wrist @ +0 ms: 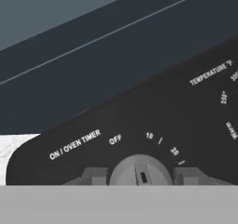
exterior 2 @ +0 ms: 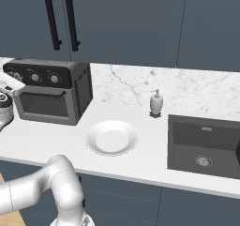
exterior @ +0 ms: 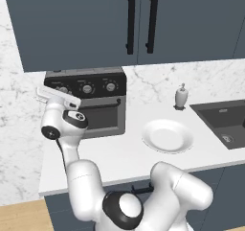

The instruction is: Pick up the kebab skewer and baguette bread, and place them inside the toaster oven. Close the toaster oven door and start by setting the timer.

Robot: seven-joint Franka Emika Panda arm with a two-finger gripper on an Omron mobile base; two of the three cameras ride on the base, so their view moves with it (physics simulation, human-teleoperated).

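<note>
The toaster oven (exterior: 95, 105) stands at the left of the counter against the marble wall, and shows again as the toaster oven (exterior 2: 70, 91). The toaster oven door (exterior: 103, 117) is shut, its black bar handle up. My gripper (wrist: 140, 175) is at the left end of the black top panel. Its fingertips (wrist: 95, 175) flank the silver timer knob (wrist: 139, 169), below the labels "ON / OVEN TIMER", "OFF", "10" and "20". My hand (exterior: 57, 98) covers that knob from the left base. The kebab skewer and the baguette bread are hidden.
An empty white plate (exterior: 167, 135) lies on the counter right of the oven. A soap dispenser (exterior: 181, 97) stands by the wall, and a dark sink (exterior: 225, 122) is at the far right. Dark upper cabinets with black handles (exterior: 129, 21) hang close above the oven.
</note>
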